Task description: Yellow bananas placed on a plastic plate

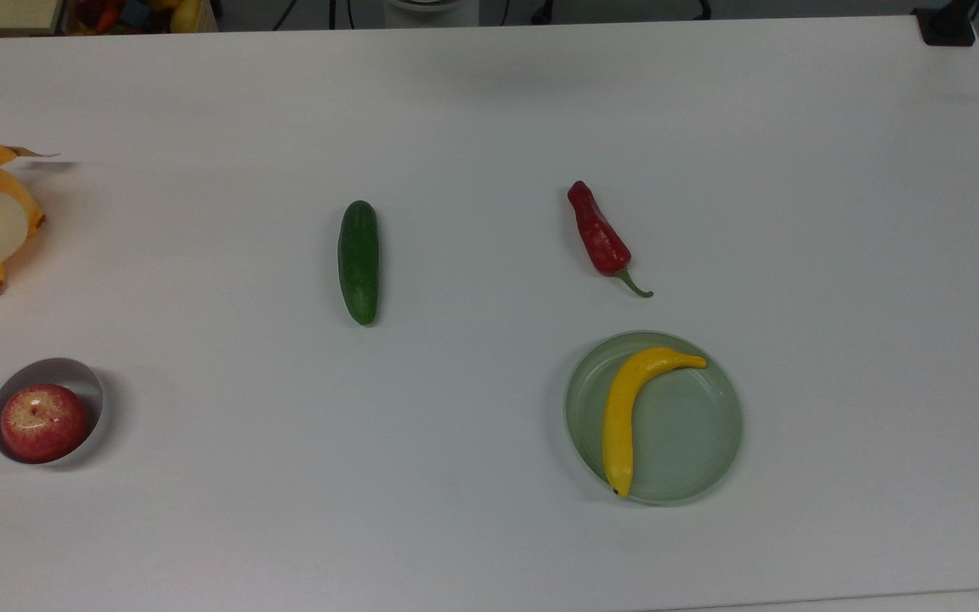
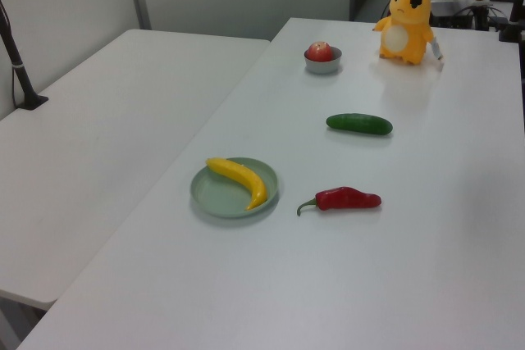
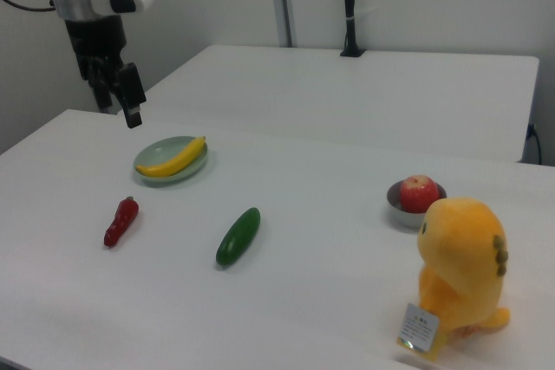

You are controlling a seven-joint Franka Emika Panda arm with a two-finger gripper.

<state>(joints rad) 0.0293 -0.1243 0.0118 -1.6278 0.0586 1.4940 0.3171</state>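
I am hanging my gripper, empty and wide open, above the plastic plate, where the yellow bananas are lying lengthwise.

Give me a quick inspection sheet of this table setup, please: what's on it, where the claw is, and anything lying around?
Surface: white table, bare between items.
Job's things: yellow banana lying inside the pale green plate.
Clutter: green cucumber, red chili pepper, red apple in a small grey bowl, orange plush toy with a paper tag.
Claw: raised above the table in the right view, holding nothing, fingers apart.
Cables: a dark one at the top view's upper edge.
Surroundings: second white table alongside, with a black pole.
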